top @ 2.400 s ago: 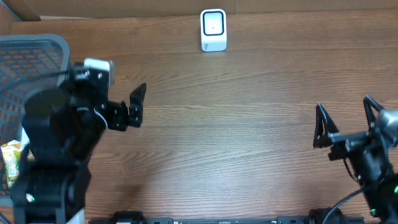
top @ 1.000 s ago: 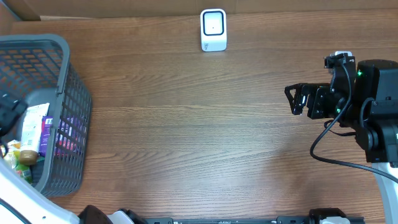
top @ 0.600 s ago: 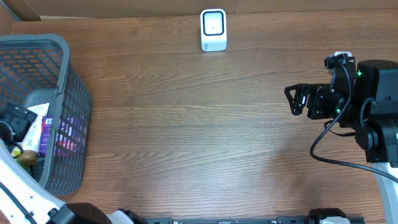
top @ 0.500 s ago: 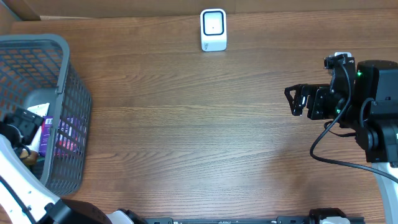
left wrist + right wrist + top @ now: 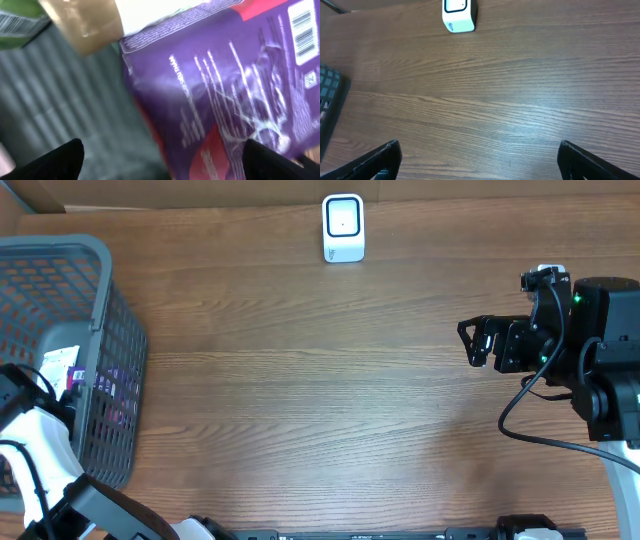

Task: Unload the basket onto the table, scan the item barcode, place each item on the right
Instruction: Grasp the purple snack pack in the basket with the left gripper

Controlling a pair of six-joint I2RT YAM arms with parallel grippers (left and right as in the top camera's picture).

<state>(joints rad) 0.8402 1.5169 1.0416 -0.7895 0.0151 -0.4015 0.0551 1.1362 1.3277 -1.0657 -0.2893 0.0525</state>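
While the right claw (image 5: 470,342) is idling wide open at right, the left claw (image 5: 162,160), spread wide, is hanging over a purple packet (image 5: 225,90) in the basket (image 5: 60,246) at left, seemingly to carry it to the scanner (image 5: 343,227) at top centre.

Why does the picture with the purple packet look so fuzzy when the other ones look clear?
Left wrist view: the camera is very close to the purple packet, so its print is blurred, with white glare on the crinkly wrap; the stripes of the barcode do show. Overhead view: sharp, evenly lit, the white scanner crisp. Right wrist view: clear, a soft sheen on the table.
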